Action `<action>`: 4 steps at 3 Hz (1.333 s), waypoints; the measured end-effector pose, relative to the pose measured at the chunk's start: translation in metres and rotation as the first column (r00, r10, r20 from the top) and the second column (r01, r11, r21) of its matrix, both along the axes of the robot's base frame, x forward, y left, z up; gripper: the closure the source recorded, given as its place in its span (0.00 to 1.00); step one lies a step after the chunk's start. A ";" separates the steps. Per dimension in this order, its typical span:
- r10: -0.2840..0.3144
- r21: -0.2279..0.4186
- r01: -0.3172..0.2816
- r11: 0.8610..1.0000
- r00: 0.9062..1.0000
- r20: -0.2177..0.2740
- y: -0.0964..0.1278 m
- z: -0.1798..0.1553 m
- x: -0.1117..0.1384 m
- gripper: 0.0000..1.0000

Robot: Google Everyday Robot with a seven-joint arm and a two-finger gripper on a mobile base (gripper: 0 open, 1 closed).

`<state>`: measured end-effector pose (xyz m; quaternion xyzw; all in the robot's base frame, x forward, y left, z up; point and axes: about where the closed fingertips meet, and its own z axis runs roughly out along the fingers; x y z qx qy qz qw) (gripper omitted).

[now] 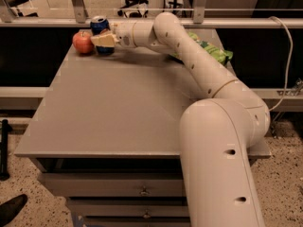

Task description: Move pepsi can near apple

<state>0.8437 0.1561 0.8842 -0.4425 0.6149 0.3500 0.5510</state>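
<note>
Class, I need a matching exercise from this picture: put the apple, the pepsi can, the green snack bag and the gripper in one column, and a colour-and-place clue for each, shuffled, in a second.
Column 1
1. apple
2. pepsi can
3. green snack bag
4. gripper

Column 2
a. green, at the far right of the table, partly behind the arm
b. red-orange, farthest left
c. dark blue with a silver top, just right of the apple
d. cream, partly open at the can

Pairs: 1-b, 2-c, 3-a, 4-d
</note>
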 end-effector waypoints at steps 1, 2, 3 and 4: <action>0.004 0.001 -0.004 1.000 1.000 -0.007 0.000 -0.002 -0.001 0.37; 0.030 0.011 -0.030 0.999 1.000 0.005 -0.003 0.004 -0.012 0.05; 0.059 0.006 -0.059 0.998 0.998 0.030 -0.014 0.015 -0.028 0.00; 0.088 -0.042 -0.085 0.995 0.993 0.079 -0.045 0.032 -0.051 0.00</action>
